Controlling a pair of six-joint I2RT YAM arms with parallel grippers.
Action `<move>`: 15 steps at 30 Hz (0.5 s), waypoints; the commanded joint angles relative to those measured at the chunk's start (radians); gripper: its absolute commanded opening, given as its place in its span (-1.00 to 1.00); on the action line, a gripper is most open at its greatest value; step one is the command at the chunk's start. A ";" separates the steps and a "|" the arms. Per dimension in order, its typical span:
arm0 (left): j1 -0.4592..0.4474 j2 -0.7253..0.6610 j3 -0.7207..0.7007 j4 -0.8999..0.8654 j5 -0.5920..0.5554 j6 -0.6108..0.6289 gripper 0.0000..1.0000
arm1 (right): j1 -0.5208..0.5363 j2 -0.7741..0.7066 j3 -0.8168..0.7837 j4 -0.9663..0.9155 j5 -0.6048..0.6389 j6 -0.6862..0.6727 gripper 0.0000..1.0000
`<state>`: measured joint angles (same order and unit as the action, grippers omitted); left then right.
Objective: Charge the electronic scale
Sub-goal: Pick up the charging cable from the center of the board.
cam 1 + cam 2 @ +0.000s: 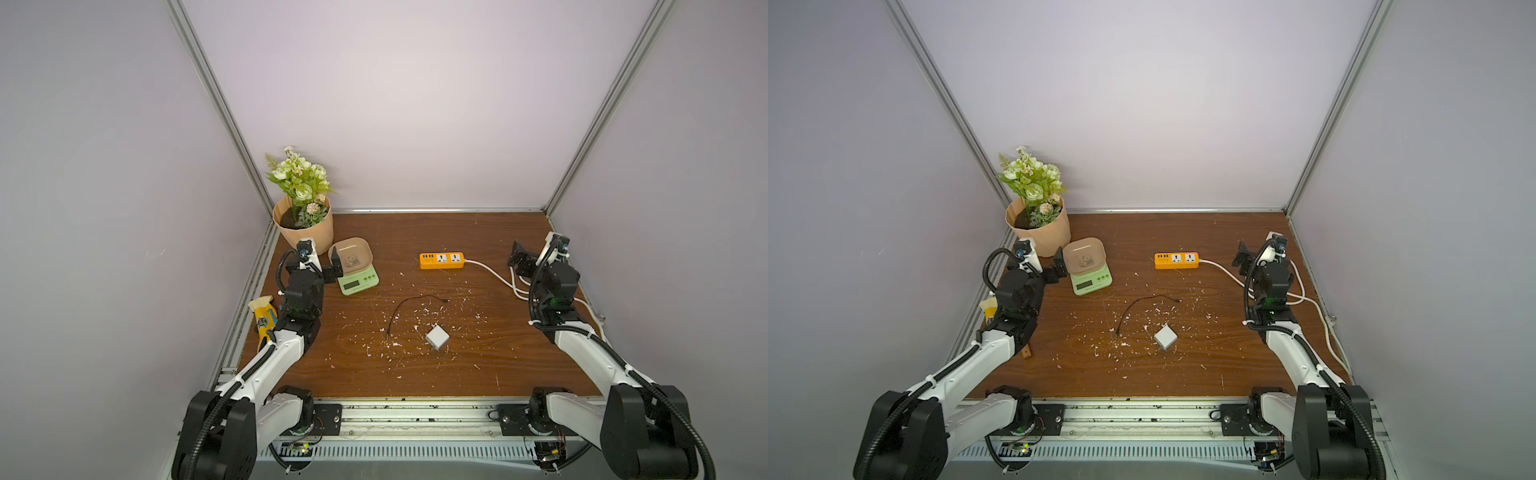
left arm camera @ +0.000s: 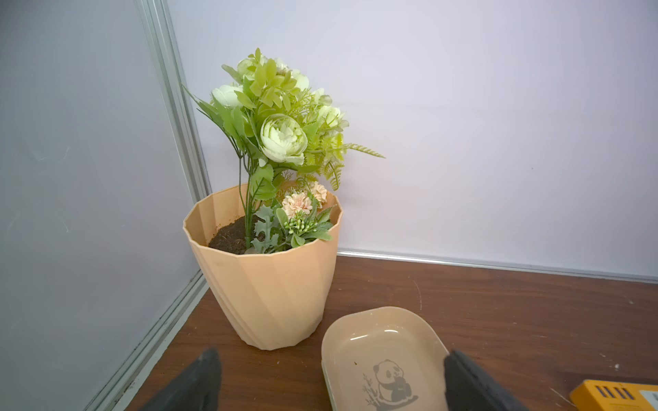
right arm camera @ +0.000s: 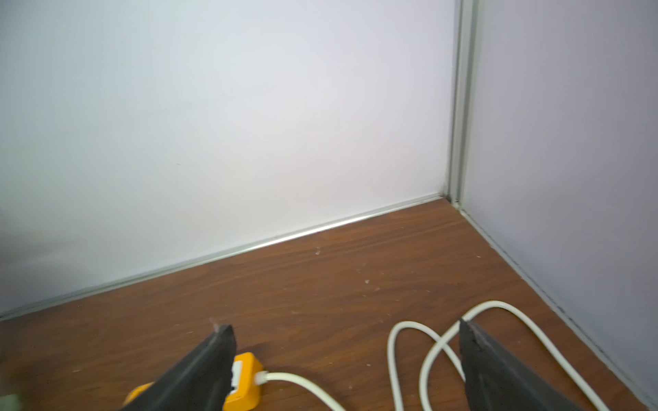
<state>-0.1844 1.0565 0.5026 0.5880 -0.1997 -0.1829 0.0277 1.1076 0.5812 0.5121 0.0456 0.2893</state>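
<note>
The electronic scale (image 1: pixel 358 271) (image 1: pixel 1091 271), light green with a beige panda tray (image 2: pixel 384 350), sits at the back left of the wooden table. My left gripper (image 1: pixel 333 268) (image 1: pixel 1059 268) (image 2: pixel 333 359) hangs open just left of the scale, one finger by the tray's edge, holding nothing. Over at the right side, my right gripper (image 1: pixel 519 258) (image 1: pixel 1241 257) (image 3: pixel 345 329) is open and empty, above the white cord (image 3: pixel 409 331) of the orange power strip (image 1: pixel 441 260) (image 1: pixel 1176 260) (image 3: pixel 245 377). A thin dark cable (image 1: pixel 411 305) (image 1: pixel 1142 305) and a white cube charger (image 1: pixel 437 337) (image 1: pixel 1165 336) lie mid-table.
A beige flower pot (image 1: pixel 305 232) (image 2: pixel 267 291) stands in the back left corner, right behind the scale. A yellow object (image 1: pixel 264 318) lies by the left wall under the left arm. White flecks litter the tabletop. Walls close in on three sides.
</note>
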 commanded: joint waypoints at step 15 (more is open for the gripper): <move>-0.141 -0.005 0.013 -0.267 0.270 -0.107 0.96 | 0.435 0.076 0.093 -0.291 -0.520 -0.406 0.62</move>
<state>-0.3153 1.0660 0.5106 0.3576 0.0467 -0.2646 0.4095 1.1336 0.6254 0.2512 -0.4000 0.0883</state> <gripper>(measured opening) 0.981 0.819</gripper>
